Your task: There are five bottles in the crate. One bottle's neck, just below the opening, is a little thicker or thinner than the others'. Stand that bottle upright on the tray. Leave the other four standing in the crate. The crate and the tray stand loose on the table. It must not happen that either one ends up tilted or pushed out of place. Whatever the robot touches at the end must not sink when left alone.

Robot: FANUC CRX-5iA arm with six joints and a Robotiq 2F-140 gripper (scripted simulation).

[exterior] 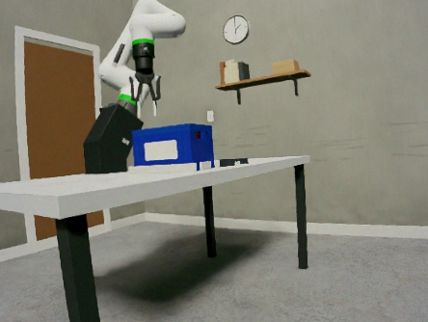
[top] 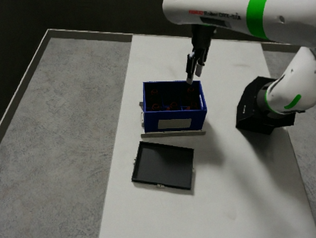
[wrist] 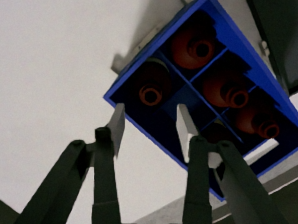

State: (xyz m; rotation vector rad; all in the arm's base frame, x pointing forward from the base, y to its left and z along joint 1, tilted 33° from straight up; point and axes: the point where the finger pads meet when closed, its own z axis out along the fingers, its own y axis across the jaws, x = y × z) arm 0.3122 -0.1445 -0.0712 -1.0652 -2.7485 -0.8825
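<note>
Dark red bottles stand in the blue crate [top: 151, 122] [exterior: 184, 145] [wrist: 250, 55]. The wrist view shows three along the tray side, one bottle [wrist: 150, 94] in a far corner compartment, and a fifth bottle [wrist: 217, 133], dark and partly hidden by a finger. One compartment [wrist: 186, 101] between those last two is empty. Which neck differs I cannot tell. The black tray [top: 164, 165] [exterior: 233, 162] [wrist: 280, 30] lies in front of the crate, with nothing on it. My gripper [top: 194, 78] [exterior: 147, 112] [wrist: 150, 114] is open and empty, above the crate's back right corner.
A pale strip [top: 174, 135] lies along the crate's front side, and small light brackets stand at its left side. The crate walls and dividers rise around the bottles. The robot's black base [top: 254, 110] [exterior: 108, 145] stands to the right in the top view.
</note>
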